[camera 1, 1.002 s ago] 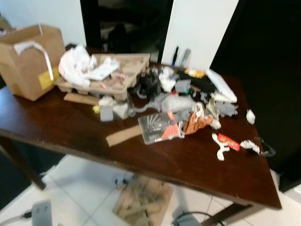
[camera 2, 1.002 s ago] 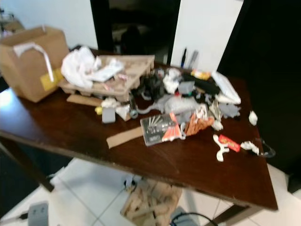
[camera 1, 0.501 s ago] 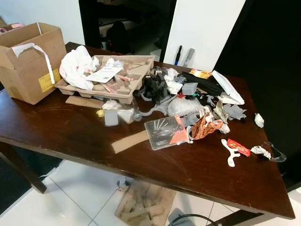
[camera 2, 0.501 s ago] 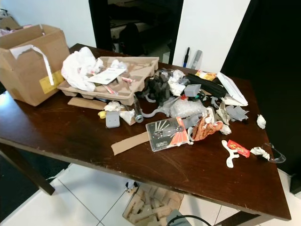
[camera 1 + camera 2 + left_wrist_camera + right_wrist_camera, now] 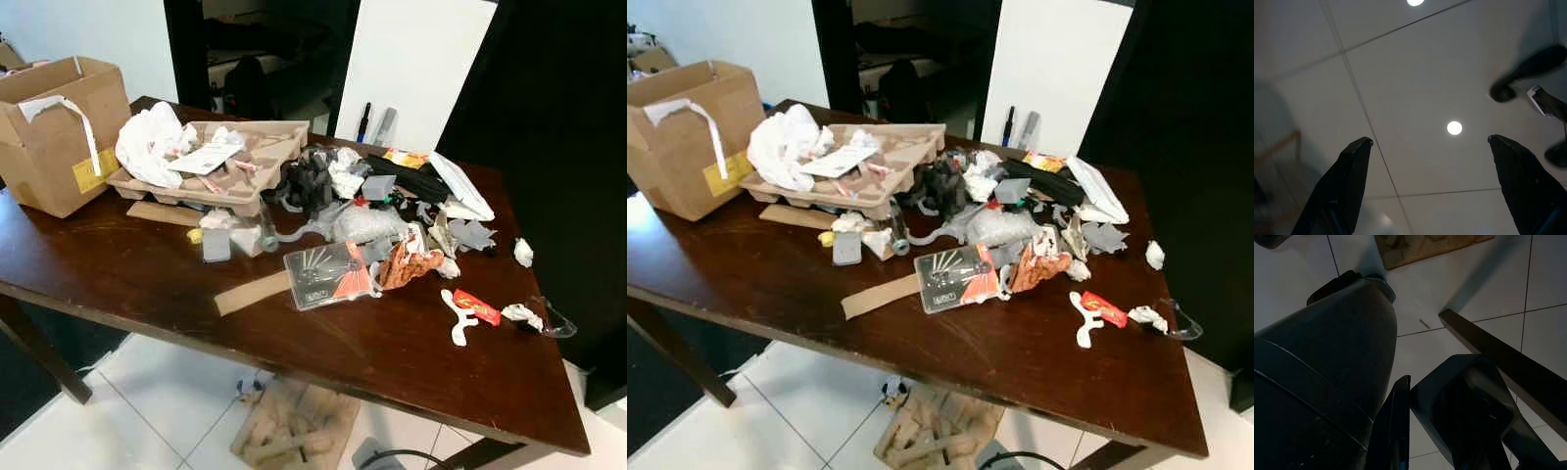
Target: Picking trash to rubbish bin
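My left gripper (image 5: 1430, 142) hangs over pale floor tiles (image 5: 1415, 73), its fingers spread wide, grasping nothing. Of my right gripper I cannot tell the state. The trash pile (image 5: 372, 220) sits on the dark table (image 5: 127, 264) from centre toward 2 o'clock. A red wrapper (image 5: 476, 306) lies near the 3 o'clock edge. A cardboard box (image 5: 54, 132) stands at 10 o'clock. Bare wood runs along the near edge.

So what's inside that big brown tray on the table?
In the cardboard tray sit a crumpled white plastic bag, a white paper sheet and small scraps. Whatever lies under the bag and paper is hidden.
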Robot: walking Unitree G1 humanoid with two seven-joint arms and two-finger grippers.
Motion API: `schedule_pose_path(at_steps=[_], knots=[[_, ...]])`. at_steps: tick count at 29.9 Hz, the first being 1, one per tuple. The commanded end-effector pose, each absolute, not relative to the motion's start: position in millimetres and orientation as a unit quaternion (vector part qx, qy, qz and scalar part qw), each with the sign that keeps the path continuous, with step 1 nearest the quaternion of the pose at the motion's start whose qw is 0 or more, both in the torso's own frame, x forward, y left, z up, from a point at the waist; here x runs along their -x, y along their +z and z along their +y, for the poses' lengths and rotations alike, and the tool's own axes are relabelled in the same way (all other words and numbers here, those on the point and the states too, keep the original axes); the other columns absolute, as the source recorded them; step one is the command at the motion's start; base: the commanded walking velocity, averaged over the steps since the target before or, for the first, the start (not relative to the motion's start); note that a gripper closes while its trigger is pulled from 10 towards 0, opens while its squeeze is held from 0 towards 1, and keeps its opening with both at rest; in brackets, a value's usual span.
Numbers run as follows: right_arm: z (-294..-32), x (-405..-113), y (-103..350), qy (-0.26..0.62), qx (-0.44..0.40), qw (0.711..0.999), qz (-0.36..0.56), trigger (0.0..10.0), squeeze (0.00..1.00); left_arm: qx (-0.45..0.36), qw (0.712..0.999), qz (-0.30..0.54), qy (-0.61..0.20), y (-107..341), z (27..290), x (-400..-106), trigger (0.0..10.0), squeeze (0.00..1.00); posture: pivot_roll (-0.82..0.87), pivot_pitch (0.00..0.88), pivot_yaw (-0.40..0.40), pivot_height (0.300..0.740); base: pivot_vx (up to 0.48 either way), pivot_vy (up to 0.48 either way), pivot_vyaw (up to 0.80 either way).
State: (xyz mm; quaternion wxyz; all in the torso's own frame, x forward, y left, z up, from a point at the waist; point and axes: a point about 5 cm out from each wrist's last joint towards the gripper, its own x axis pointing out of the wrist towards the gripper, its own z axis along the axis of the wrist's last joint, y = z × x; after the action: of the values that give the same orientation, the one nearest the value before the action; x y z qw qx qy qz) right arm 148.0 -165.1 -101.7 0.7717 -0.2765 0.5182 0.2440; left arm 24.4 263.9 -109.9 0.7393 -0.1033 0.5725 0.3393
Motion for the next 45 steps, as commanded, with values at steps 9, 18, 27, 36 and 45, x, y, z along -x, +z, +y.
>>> schedule_pose_path(at_steps=[9, 18, 27, 36, 45], knots=[[-167, -150, -101, 0.257, 0.290, 0.763, 0.518, 10.0, 0.00, 0.143, 0.623, 0.472, 0.607, -83, 324, 45, 10.0, 0.00, 0.34, 0.089, -0.113, 0.740, 0.000, 0.000, 0.00], [-167, -161, -97, 0.268, 0.303, 0.761, 0.508, 10.0, 0.00, -0.003, 0.695, 0.177, 0.697, 27, 450, 3, 10.0, 0.00, 0.37, 0.102, -0.130, 0.740, 0.000, 0.000, 0.00], [-163, -161, -97, 0.270, 0.297, 0.763, 0.507, 10.0, 0.00, -0.040, 0.867, -0.135, 0.478, 146, 456, -136, 10.0, 0.00, 0.36, 0.102, -0.127, 0.740, 0.000, 0.000, 0.00], [-166, -159, -97, 0.264, 0.292, 0.764, 0.511, 10.0, 0.00, 0.032, 0.967, -0.234, 0.095, 212, 358, -231, 10.0, 0.00, 0.33, 0.094, -0.118, 0.740, 0.000, 0.000, 0.00], [-166, -159, -97, 0.258, 0.286, 0.768, 0.511, 10.0, 0.00, 0.070, 0.966, -0.124, -0.214, 186, 244, -297, 10.0, 0.00, 0.30, 0.105, -0.111, 0.740, 0.000, 0.000, 0.00]])
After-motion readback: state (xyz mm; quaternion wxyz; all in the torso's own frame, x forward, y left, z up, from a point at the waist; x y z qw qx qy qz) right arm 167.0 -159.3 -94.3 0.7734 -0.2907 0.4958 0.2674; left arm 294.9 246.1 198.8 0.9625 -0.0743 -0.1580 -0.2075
